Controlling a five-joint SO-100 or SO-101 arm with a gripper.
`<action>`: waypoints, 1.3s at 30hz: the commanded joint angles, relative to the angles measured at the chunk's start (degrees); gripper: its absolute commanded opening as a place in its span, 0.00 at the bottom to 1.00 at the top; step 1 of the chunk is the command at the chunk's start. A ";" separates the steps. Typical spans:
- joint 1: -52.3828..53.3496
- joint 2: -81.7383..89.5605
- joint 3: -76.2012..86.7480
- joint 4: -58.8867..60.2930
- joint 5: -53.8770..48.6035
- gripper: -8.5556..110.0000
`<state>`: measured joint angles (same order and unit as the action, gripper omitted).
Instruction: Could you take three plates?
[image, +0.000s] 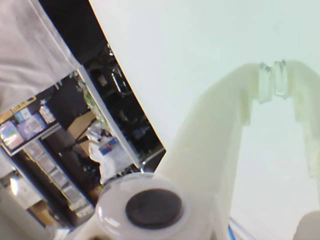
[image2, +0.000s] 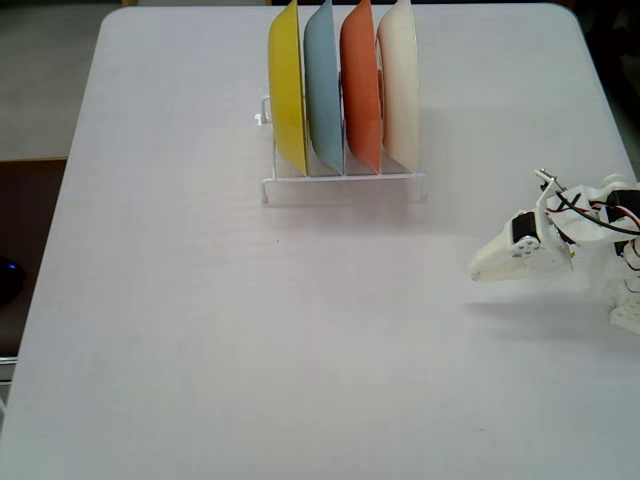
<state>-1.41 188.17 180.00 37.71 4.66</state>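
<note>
Four plates stand on edge in a white wire rack at the far middle of the table in the fixed view: a yellow plate, a light blue plate, an orange-red plate and a cream-white plate on the right. My gripper rests low at the table's right side, pointing left, well below and right of the rack. The wrist view shows the gripper with its white fingers tip to tip, shut on nothing, over bare table. No plates appear in the wrist view.
A yellow plate fills the rack's leftmost slot. The pale table stretches wide to the left and front. In the wrist view the table edge runs diagonally, with room clutter beyond it.
</note>
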 joint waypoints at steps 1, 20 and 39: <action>-0.26 1.58 -0.09 -1.14 -1.58 0.07; -0.26 1.58 -0.09 -1.14 -1.67 0.07; 1.58 1.49 -12.66 -2.20 -1.23 0.07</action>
<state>-1.49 188.70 175.43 37.27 4.75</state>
